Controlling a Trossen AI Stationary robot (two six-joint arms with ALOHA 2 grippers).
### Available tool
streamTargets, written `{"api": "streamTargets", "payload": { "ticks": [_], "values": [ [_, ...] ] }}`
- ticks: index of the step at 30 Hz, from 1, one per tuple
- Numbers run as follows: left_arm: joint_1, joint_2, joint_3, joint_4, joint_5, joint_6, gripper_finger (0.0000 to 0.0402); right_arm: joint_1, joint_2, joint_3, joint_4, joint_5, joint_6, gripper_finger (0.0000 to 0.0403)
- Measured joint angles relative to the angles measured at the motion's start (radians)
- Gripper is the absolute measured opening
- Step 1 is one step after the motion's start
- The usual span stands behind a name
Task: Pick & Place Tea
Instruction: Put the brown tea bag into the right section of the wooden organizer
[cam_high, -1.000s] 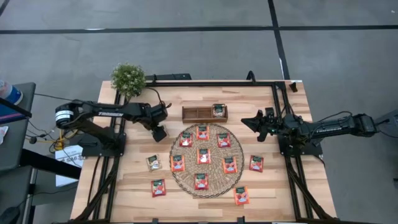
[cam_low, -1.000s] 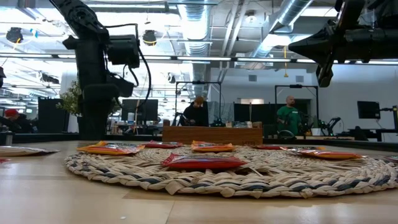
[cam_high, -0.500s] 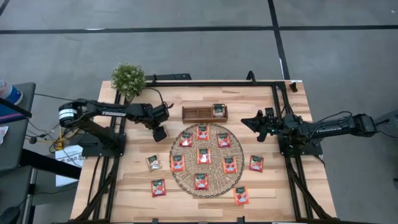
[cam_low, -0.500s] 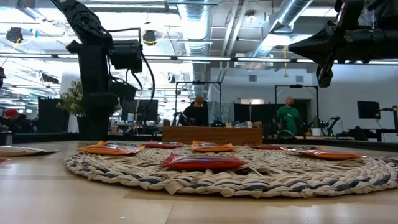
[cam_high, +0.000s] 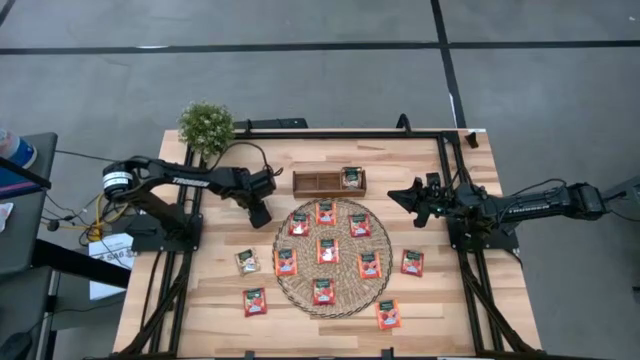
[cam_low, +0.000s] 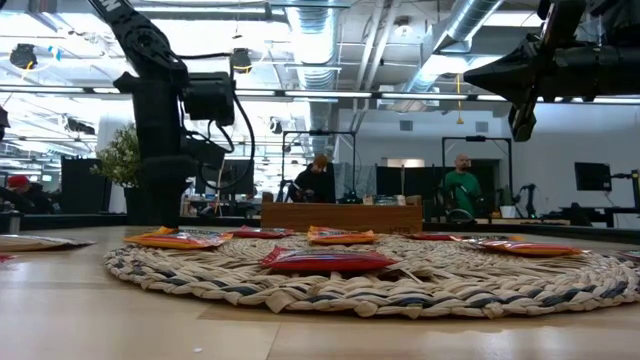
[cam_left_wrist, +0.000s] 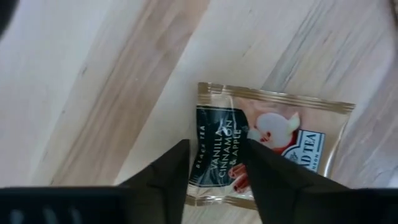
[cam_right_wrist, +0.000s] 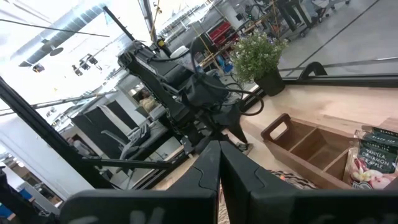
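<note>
Tea sachets (cam_high: 327, 250): thin, light, slick foil, lying flat on the mat (cam_high: 376, 287) and table (cam_high: 451, 308), one in the tray (cam_high: 315, 181). I'd pinch an edge. Left hand (cam_high: 259, 214) apart, low over the table with a sachet between its fingers; right hand (cam_high: 409, 197) together, parked.

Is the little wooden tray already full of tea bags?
No, the wooden tray holds just one tea sachet at its right end, and its other compartments show bare wood.
</note>
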Motion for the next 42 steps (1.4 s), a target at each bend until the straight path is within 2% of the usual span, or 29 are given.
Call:
{"api": "streamTargets", "payload": {
  "ticks": [9, 11, 19, 25, 34, 42],
  "values": [
    [0.000, -0.058, -0.006, -0.017, -0.041, -0.005, 0.0018, 0.000, 0.000, 0.000, 0.000, 0.000, 0.000, 0.0001],
    [0.000, -0.061, -0.005, -0.020, -0.041, -0.005, 0.0005, 0.000, 0.000, 0.000, 0.000, 0.000, 0.000, 0.0001],
    [0.000, -0.066, -0.005, -0.024, -0.037, -0.006, 0.0001, 0.000, 0.000, 0.000, 0.000, 0.000, 0.000, 0.0001],
    [0.000, -0.144, 0.005, -0.060, -0.015, -0.027, 0.0000, 0.000, 0.000, 0.000, 0.000, 0.000, 0.000, 0.0001],
    [0.000, -0.281, 0.171, -0.201, -0.015, -0.026, 0.0000, -0.001, 0.000, 0.000, 0.000, 0.000, 0.061, 0.0001],
    [-0.079, -0.295, 0.363, -0.163, -0.034, 0.083, 0.0000, -0.001, 0.000, 0.002, 0.013, -0.002, 0.071, 0.0001]
  ]
}}
